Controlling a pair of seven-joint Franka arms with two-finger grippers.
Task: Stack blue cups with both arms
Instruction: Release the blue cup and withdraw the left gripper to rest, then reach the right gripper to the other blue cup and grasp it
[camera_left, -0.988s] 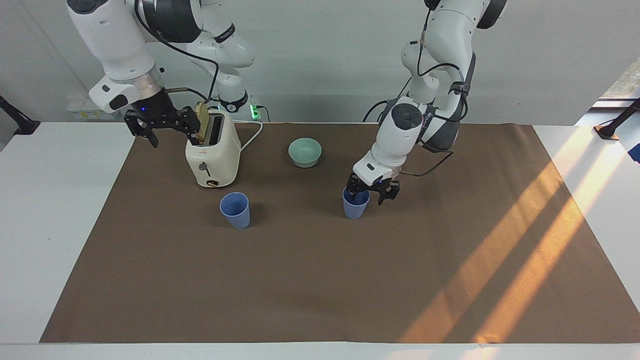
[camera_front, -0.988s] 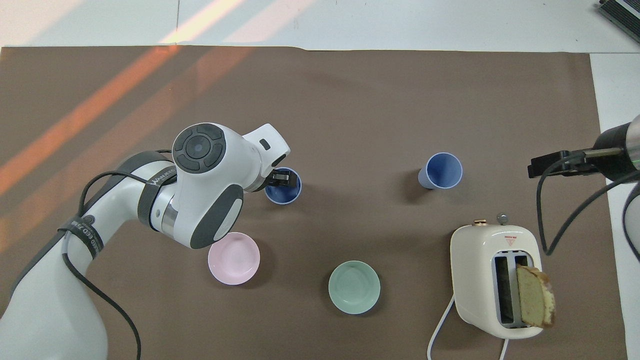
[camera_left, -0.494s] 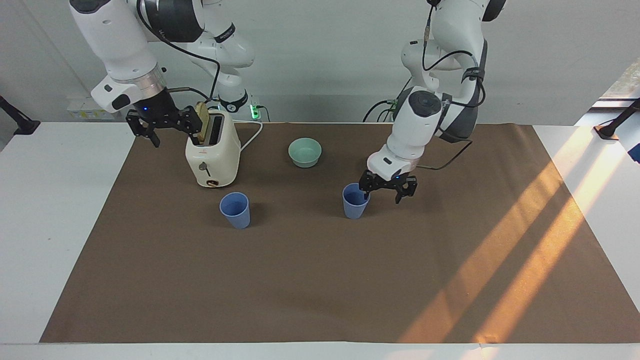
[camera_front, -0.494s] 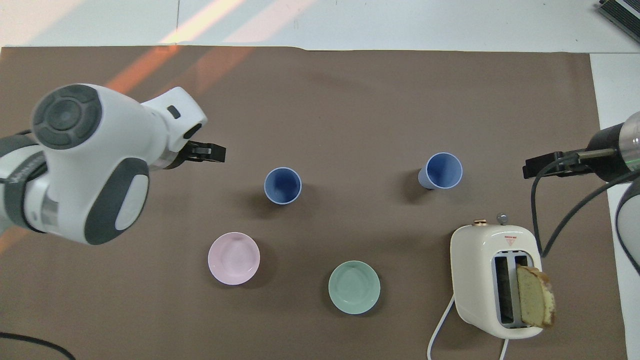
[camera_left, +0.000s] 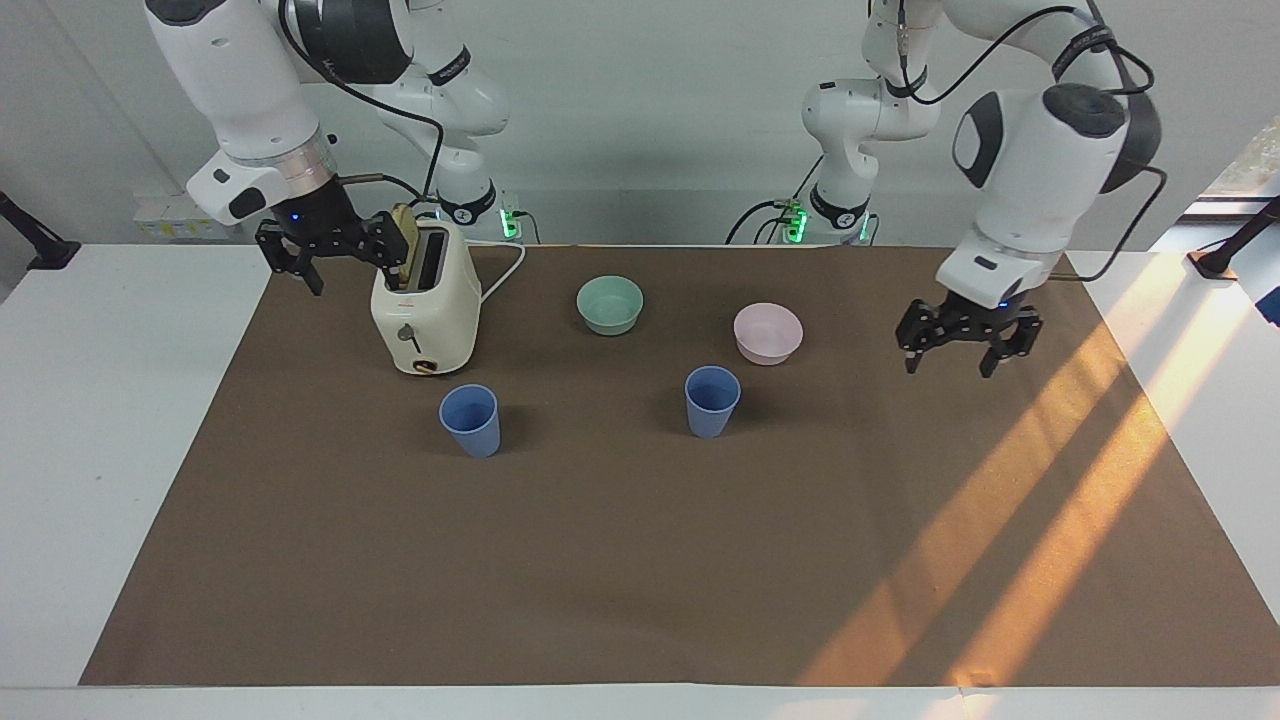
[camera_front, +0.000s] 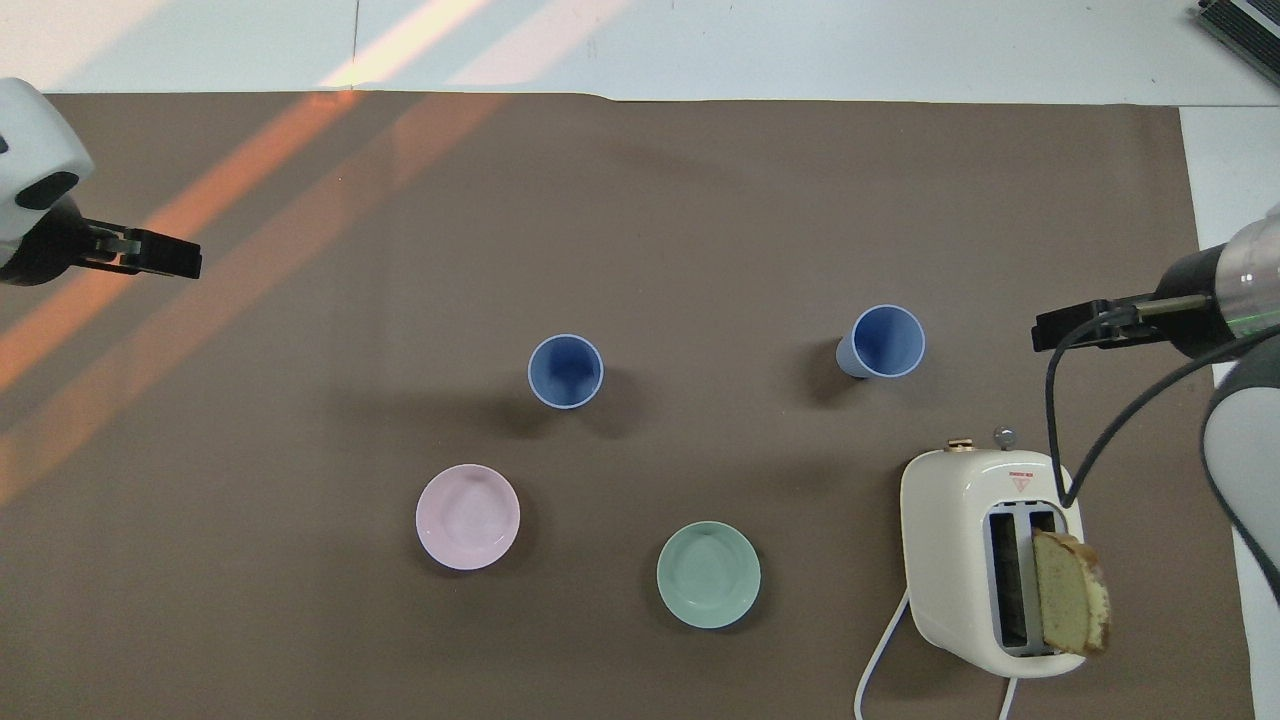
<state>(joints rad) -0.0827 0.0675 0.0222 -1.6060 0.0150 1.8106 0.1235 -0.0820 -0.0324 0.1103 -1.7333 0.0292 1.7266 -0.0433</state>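
Note:
Two blue cups stand upright and apart on the brown mat. One cup (camera_left: 712, 400) (camera_front: 566, 371) is near the middle. The other cup (camera_left: 470, 420) (camera_front: 885, 341) is toward the right arm's end, just farther from the robots than the toaster. My left gripper (camera_left: 950, 362) (camera_front: 160, 257) is open and empty, raised over the mat at the left arm's end, well away from both cups. My right gripper (camera_left: 348, 275) (camera_front: 1070, 328) is open and empty, in the air beside the toaster at the mat's edge.
A cream toaster (camera_left: 425, 310) (camera_front: 985, 560) holds a slice of bread (camera_left: 403, 245) (camera_front: 1070, 590). A mint-green bowl (camera_left: 610, 304) (camera_front: 708, 574) and a pale pink bowl (camera_left: 768, 333) (camera_front: 468, 516) sit nearer the robots than the cups.
My left gripper has drawn away from the middle cup toward the left arm's end of the table, uncovering the pink bowl. The cup stays standing. The right arm has barely moved.

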